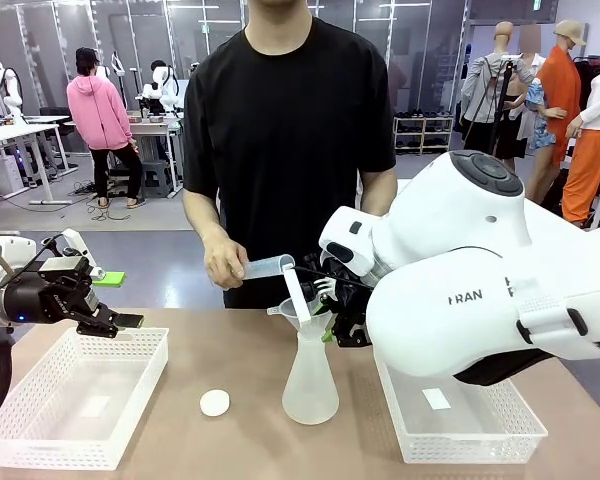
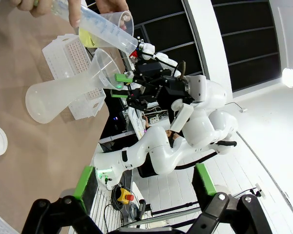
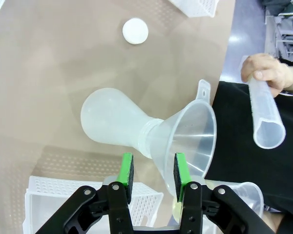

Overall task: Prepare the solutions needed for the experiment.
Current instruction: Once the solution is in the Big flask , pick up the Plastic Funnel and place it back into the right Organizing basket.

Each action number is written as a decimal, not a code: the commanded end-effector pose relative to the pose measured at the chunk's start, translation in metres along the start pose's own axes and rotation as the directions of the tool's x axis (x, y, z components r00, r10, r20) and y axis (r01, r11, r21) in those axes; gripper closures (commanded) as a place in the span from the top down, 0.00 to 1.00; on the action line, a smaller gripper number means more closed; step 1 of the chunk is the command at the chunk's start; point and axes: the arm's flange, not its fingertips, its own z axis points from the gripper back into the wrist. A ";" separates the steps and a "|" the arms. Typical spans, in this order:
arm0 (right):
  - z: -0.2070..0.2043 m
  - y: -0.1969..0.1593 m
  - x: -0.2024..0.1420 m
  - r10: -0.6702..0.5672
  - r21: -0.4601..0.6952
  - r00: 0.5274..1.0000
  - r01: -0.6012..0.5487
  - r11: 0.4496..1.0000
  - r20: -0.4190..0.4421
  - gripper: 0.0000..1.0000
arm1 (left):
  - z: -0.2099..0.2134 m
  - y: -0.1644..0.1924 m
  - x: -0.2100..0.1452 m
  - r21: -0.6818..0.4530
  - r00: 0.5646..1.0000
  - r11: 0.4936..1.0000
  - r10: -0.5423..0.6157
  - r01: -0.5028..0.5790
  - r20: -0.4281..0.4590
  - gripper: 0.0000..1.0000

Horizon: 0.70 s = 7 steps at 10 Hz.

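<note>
A frosted conical flask [image 1: 310, 385] stands mid-table with a clear funnel [image 1: 288, 310] in its neck. My right gripper [image 1: 340, 320] reaches in from the right. Its green pads [image 3: 179, 170] sit part open by the funnel [image 3: 193, 131]. The person's hand [image 1: 223, 265] tilts a clear graduated cylinder [image 1: 265, 267] toward the funnel. Pale yellow-green solution [image 2: 89, 39] lies in a small clear beaker. My left gripper [image 1: 115, 320] hangs open and holds nothing above the left basket.
A white basket [image 1: 40, 440] lies at the front left and another [image 1: 480, 440] at the front right, under my right arm. A small white disc [image 1: 215, 402] rests on the table left of the flask. A small clear beaker [image 3: 244, 192] is in the person's other hand near the funnel.
</note>
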 end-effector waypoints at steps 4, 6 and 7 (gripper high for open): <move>0.061 0.000 0.008 0.031 -0.110 0.999 -0.028 0.994 0.026 0.44 | 0.000 -0.001 0.000 -0.004 1.000 1.000 -0.002 0.002 0.001 1.00; 0.096 0.000 -0.011 -0.084 -0.117 0.996 0.088 0.989 0.043 0.44 | 0.000 -0.001 0.000 -0.004 1.000 1.000 -0.002 0.002 0.001 1.00; 0.111 0.000 -0.029 -0.144 -0.108 0.990 0.144 0.984 0.012 0.44 | 0.000 -0.001 0.000 -0.004 1.000 1.000 -0.002 0.002 0.001 1.00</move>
